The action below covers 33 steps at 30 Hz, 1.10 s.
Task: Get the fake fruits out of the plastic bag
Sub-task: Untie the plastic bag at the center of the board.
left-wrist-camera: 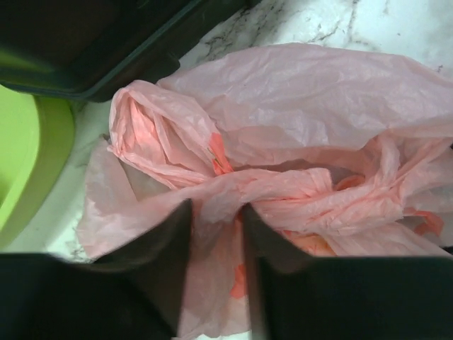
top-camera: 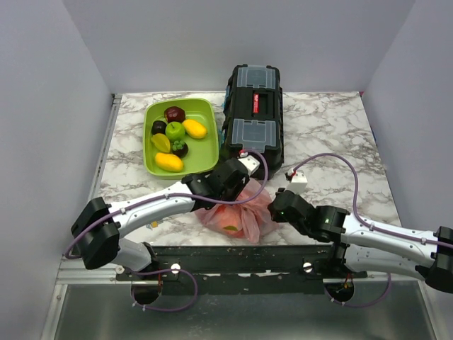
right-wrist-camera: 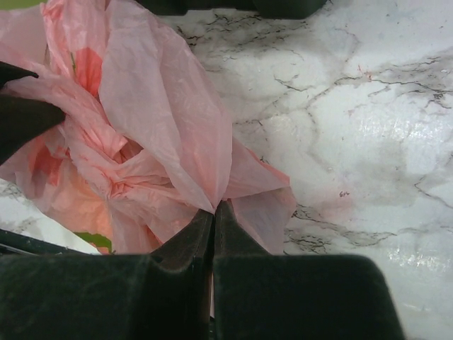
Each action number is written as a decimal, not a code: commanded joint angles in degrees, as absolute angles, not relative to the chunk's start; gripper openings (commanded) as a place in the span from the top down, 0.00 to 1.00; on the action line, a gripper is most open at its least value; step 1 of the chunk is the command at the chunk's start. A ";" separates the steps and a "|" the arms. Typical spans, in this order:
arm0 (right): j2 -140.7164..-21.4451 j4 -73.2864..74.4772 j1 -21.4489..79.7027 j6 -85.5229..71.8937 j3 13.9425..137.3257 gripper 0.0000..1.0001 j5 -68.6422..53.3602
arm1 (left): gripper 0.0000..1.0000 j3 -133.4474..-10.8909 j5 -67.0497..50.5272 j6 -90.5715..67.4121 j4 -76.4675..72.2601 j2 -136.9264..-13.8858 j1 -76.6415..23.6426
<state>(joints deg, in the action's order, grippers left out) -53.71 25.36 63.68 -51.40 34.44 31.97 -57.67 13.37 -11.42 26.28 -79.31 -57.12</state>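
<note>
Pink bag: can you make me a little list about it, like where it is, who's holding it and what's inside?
plastic bag: crumpled at the table's near edge, in front of the black toolbox
left jaws: closing on a fold of its top
right jaws: shut on its right edge
fake fruits: inside, only blurry orange shapes and a green patch through the plastic

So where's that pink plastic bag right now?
In the top view the plastic bag sits mid-way along the near edge of the table, just in front of the black toolbox, the green tray beyond-left.
</note>
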 commanded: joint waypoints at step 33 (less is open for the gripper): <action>-53.21 18.63 63.60 -26.61 46.08 0.49 26.77 | 1.00 -38.72 -10.06 -29.66 4.00 -58.53 -43.15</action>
